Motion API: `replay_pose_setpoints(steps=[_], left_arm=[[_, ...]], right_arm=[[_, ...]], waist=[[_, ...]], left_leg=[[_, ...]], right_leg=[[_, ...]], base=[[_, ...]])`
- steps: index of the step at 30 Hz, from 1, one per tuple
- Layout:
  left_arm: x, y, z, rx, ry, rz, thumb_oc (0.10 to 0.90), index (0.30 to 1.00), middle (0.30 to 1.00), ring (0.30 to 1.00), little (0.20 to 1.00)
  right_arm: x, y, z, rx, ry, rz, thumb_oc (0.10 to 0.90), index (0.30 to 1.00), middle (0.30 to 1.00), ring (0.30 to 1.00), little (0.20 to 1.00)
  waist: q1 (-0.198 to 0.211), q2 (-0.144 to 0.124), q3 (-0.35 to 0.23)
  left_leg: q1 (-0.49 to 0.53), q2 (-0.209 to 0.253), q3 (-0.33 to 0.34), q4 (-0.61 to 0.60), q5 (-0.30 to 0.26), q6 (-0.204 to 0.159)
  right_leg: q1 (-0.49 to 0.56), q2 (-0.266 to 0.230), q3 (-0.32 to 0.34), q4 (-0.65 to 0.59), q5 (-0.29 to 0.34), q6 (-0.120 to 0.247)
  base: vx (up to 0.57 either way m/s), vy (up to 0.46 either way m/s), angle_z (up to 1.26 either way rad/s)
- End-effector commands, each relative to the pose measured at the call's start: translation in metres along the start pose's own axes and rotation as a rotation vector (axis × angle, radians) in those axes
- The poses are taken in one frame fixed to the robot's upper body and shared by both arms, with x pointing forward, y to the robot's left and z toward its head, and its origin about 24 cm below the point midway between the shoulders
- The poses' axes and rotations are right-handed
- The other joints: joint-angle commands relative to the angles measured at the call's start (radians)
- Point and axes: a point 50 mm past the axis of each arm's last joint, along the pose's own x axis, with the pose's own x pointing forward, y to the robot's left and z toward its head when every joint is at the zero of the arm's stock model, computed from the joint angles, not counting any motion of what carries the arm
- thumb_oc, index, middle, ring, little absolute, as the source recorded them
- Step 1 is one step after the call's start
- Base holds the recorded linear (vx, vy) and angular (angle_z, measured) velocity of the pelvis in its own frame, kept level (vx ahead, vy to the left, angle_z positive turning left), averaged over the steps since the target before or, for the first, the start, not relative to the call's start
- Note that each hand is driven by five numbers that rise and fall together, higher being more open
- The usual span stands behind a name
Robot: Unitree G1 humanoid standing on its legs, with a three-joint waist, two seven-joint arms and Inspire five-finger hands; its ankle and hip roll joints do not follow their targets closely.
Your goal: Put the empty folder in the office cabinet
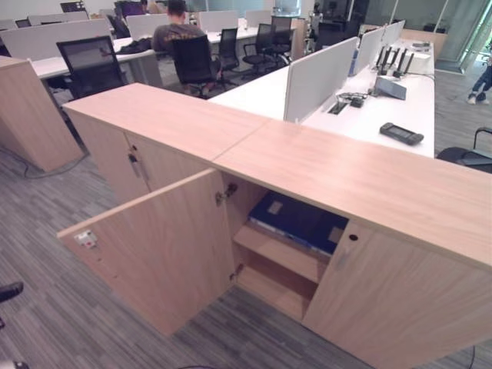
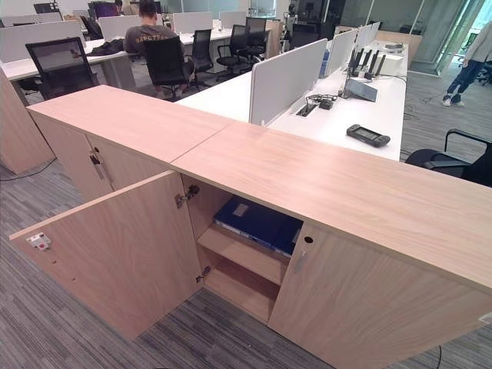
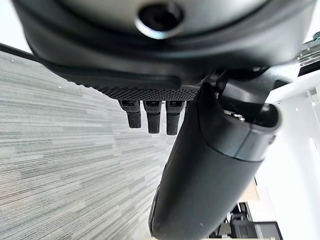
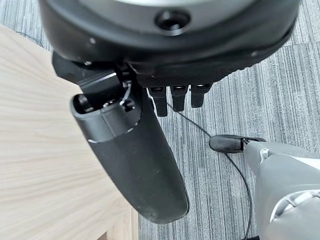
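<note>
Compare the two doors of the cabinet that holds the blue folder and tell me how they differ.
The left door is swung wide open toward the camera, baring the shelves; the right door is shut flush. The left door shows its inner face, with hinges and a small white fitting by its corner; the right door shows its outer face with a dark round hole. Both are light wood. The blue folder lies on the upper shelf.

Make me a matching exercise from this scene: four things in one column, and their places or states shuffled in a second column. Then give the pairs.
Things:
1. blue folder
2. left cabinet door
3. right cabinet door
4. black handheld device

Places or states:
A. shut
B. lying on the white desk behind the cabinet
C. swung open
D. lying on the cabinet's upper shelf

Pairs: 1-D, 2-C, 3-A, 4-B
</note>
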Motion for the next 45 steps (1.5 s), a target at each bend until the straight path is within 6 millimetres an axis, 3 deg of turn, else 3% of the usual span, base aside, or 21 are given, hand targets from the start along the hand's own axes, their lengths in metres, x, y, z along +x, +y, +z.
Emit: replay_pose_setpoints(steps=[1,2,3,4,8,12,13,14,17,22,25,30,31,34,37,41,42,44,45], left_arm=[[-0.006,-0.009,0.076,-0.088,-0.313,-0.045,0.800,0.900,0.900,0.900,0.900],[-0.006,-0.009,0.076,-0.088,-0.312,-0.045,0.800,0.900,0.900,0.900,0.900],[-0.012,-0.035,0.092,-0.124,-0.402,-0.136,0.800,0.900,0.900,0.900,0.900],[-0.012,-0.035,0.092,-0.124,-0.402,-0.136,0.800,0.900,0.900,0.900,0.900],[-0.027,-0.083,0.107,-0.140,-0.498,-0.332,0.800,0.900,0.900,0.900,0.900],[-0.033,-0.108,0.104,-0.105,-0.495,-0.424,0.800,0.900,0.900,0.900,0.900],[-0.037,-0.123,0.102,-0.072,-0.493,-0.475,0.800,0.900,0.900,0.900,0.900],[-0.037,-0.124,0.102,-0.071,-0.494,-0.476,0.800,0.900,0.900,0.900,0.900],[-0.040,-0.147,0.081,0.005,-0.437,-0.561,0.800,0.900,0.900,0.900,0.900],[-0.048,-0.170,0.066,0.035,-0.410,-0.656,0.800,0.900,0.900,0.900,0.900],[-0.065,-0.193,0.054,0.022,-0.421,-0.775,0.800,0.900,0.900,0.900,0.900],[-0.094,-0.215,0.038,-0.012,-0.446,-0.920,0.800,0.900,0.900,0.900,0.900],[-0.110,-0.224,0.033,-0.024,-0.467,-0.997,0.800,0.900,0.900,0.900,0.900],[-0.130,-0.233,0.025,-0.043,-0.483,-1.087,0.800,0.900,0.900,0.900,0.900],[-0.163,-0.241,0.020,-0.080,-0.526,-1.237,0.800,0.900,0.900,0.900,0.900],[-0.225,-0.249,-0.002,-0.326,-0.391,-1.584,0.800,0.900,0.900,0.900,0.900],[-0.261,-0.253,-0.009,-0.413,-0.311,-1.781,0.800,0.900,0.900,0.900,0.900],[-0.273,-0.254,-0.010,-0.422,-0.295,-1.850,0.800,0.900,0.900,0.900,0.900],[-0.289,-0.254,-0.007,-0.431,-0.290,-1.945,0.800,0.900,0.900,0.900,0.900]], right_arm=[[0.001,0.009,0.027,0.038,-0.074,0.021,0.800,0.900,0.900,0.900,0.900],[0.001,0.009,0.027,0.038,-0.074,0.021,0.800,0.900,0.900,0.900,0.900],[0.001,0.010,0.027,0.029,-0.078,0.023,0.800,0.900,0.900,0.900,0.900],[0.001,0.010,0.027,0.030,-0.078,0.022,0.800,0.900,0.900,0.900,0.900],[0.001,0.016,0.030,-0.005,-0.080,0.042,0.800,0.900,0.900,0.900,0.900],[0.001,0.021,0.030,-0.034,-0.076,0.056,0.800,0.900,0.900,0.900,0.900],[0.001,0.023,0.030,-0.045,-0.073,0.062,0.800,0.900,0.900,0.900,0.900],[0.001,0.023,0.030,-0.044,-0.073,0.061,0.800,0.900,0.900,0.900,0.900],[0.001,0.027,0.030,-0.066,-0.068,0.073,0.800,0.900,0.900,0.900,0.900],[0.002,0.030,0.028,-0.077,-0.067,0.083,0.800,0.900,0.900,0.900,0.900],[0.002,0.035,0.026,-0.085,-0.065,0.096,0.800,0.900,0.900,0.900,0.900],[0.002,0.037,0.023,-0.085,-0.058,0.100,0.800,0.900,0.900,0.900,0.900],[0.002,0.038,0.022,-0.088,-0.055,0.103,0.800,0.900,0.900,0.900,0.900],[0.002,0.040,0.019,-0.094,-0.050,0.107,0.800,0.900,0.900,0.900,0.900],[0.002,0.045,0.020,-0.096,-0.058,0.118,0.800,0.900,0.900,0.900,0.900],[0.002,0.052,0.015,-0.112,-0.056,0.135,0.800,0.900,0.900,0.900,0.900],[0.002,0.059,0.011,-0.123,-0.051,0.158,0.800,0.900,0.900,0.900,0.900],[0.002,0.061,0.009,-0.129,-0.050,0.164,0.800,0.900,0.900,0.900,0.900],[0.002,0.063,0.007,-0.143,-0.047,0.173,0.800,0.900,0.900,0.900,0.900]], waist=[[0.005,0.039,-0.017],[0.006,0.039,-0.017],[0.005,0.035,-0.014],[0.006,0.035,-0.014],[0.000,0.032,-0.014],[-0.006,0.032,-0.015],[-0.011,0.032,-0.016],[-0.009,0.032,-0.015],[-0.019,0.031,-0.015],[-0.026,0.031,-0.014],[-0.029,0.026,-0.012],[-0.028,0.023,-0.011],[-0.028,0.021,-0.009],[-0.028,0.018,-0.010],[-0.026,0.016,-0.008],[-0.027,0.013,-0.004],[-0.032,0.007,-0.001],[-0.034,0.005,0.001],[-0.038,0.002,0.002]], left_leg=[[0.111,0.024,-0.004,-0.003,-0.182,-0.021],[0.111,0.024,-0.004,-0.003,-0.182,-0.021],[0.113,0.022,-0.003,-0.003,-0.183,-0.020],[0.113,0.022,-0.003,-0.003,-0.183,-0.019],[0.117,0.015,0.002,-0.003,-0.188,-0.015],[0.120,0.012,0.007,-0.003,-0.190,-0.013],[0.123,0.011,0.011,-0.003,-0.191,-0.012],[0.123,0.011,0.011,-0.003,-0.191,-0.012],[0.127,0.008,0.016,-0.003,-0.194,-0.010],[0.130,0.010,0.021,-0.003,-0.195,-0.010],[0.132,0.010,0.025,-0.003,-0.197,-0.008],[0.136,0.008,0.027,-0.003,-0.200,-0.006],[0.138,0.007,0.027,-0.003,-0.201,-0.005],[0.140,0.007,0.026,-0.003,-0.203,-0.004],[0.141,0.006,0.023,-0.003,-0.204,-0.003],[0.143,0.005,0.022,-0.003,-0.205,0.002],[0.143,0.005,0.025,-0.003,-0.205,0.004],[0.143,0.005,0.026,-0.003,-0.205,0.005],[0.142,0.004,0.026,-0.003,-0.206,0.005]], right_leg=[[-0.064,0.003,0.000,0.002,0.025,0.018],[-0.063,0.003,0.001,0.002,0.025,0.018],[-0.062,0.001,-0.001,0.002,0.028,0.019],[-0.062,0.001,-0.001,0.002,0.028,0.019],[-0.060,-0.004,0.000,0.002,0.033,0.025],[-0.061,-0.007,0.005,0.002,0.037,0.027],[-0.060,-0.008,0.007,0.002,0.039,0.028],[-0.060,-0.008,0.008,0.002,0.039,0.028],[-0.060,-0.009,0.014,0.002,0.041,0.029],[-0.061,-0.009,0.018,0.002,0.043,0.029],[-0.062,-0.008,0.022,0.002,0.045,0.028],[-0.058,-0.009,0.026,0.002,0.044,0.028],[-0.056,-0.008,0.027,0.002,0.043,0.027],[-0.055,-0.007,0.029,0.002,0.042,0.026],[-0.054,-0.007,0.028,0.002,0.042,0.024],[-0.055,-0.008,0.030,0.002,0.050,0.022],[-0.057,-0.006,0.034,0.002,0.053,0.022],[-0.058,-0.005,0.036,0.002,0.053,0.021],[-0.060,-0.005,0.038,0.002,0.054,0.021]], base=[[0.00,0.000,0.00],[0.00,0.000,0.00],[0.00,0.000,0.00],[0.00,0.000,0.00],[0.00,0.010,-0.02],[0.00,0.000,0.00],[0.00,0.000,0.00],[0.00,0.000,0.00],[0.00,0.005,-0.09],[0.00,0.001,-0.01],[0.00,0.000,0.00],[0.00,0.002,0.02],[0.00,0.003,0.08],[0.00,-0.002,0.05],[0.00,0.003,0.10],[0.00,0.009,0.24],[-0.01,-0.001,0.12],[-0.01,-0.005,-0.01],[-0.02,-0.014,0.48]])
